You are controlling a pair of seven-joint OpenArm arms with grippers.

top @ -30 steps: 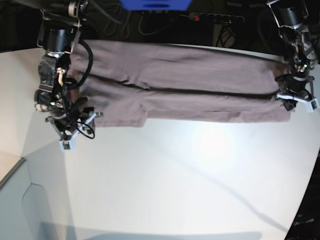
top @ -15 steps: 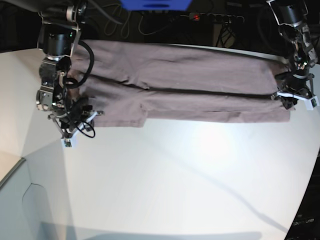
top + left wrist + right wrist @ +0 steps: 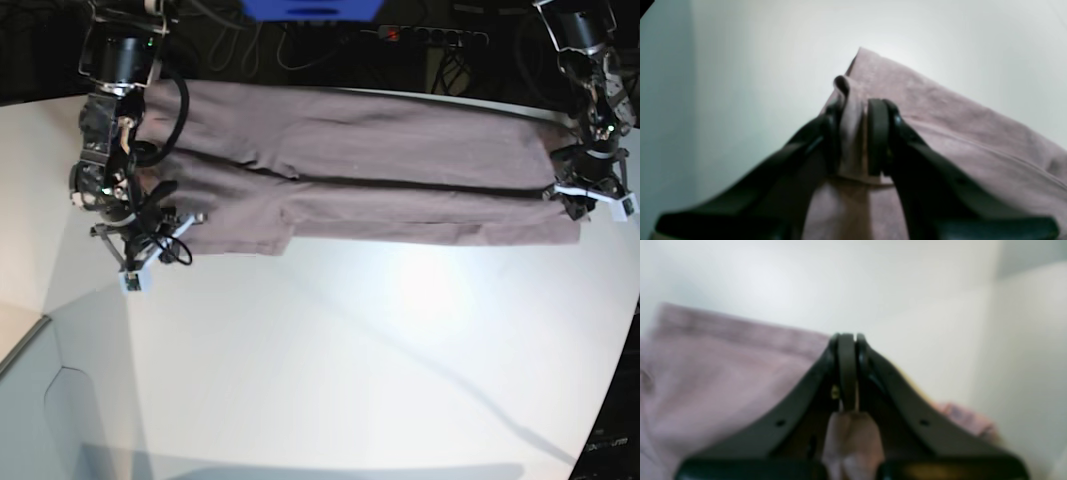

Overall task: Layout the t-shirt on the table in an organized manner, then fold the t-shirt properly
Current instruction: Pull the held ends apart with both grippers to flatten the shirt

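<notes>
The mauve t-shirt (image 3: 380, 170) lies as a long folded band across the far part of the white table (image 3: 350, 350). My right gripper (image 3: 150, 240) is at the band's left end. In the right wrist view its jaws (image 3: 851, 340) are pressed together, with a lump of t-shirt (image 3: 723, 373) fabric bunched behind the pads. At the band's right end is my left gripper (image 3: 580, 200). The left wrist view shows a raised pleat of the t-shirt (image 3: 957, 133) standing between the left gripper's (image 3: 857, 110) slightly parted black pads. Bare table (image 3: 756, 66) lies beyond that corner.
Behind the table's far edge, in the dark, are a power strip (image 3: 430, 37), cables and a blue object (image 3: 310, 8). The table's curved edge (image 3: 610, 400) runs down the right side. A grey panel (image 3: 40, 400) sits at the lower left.
My right gripper has shut from wide open onto the shirt's left end and shifted slightly toward the far side. The left gripper has stayed at the right end.
</notes>
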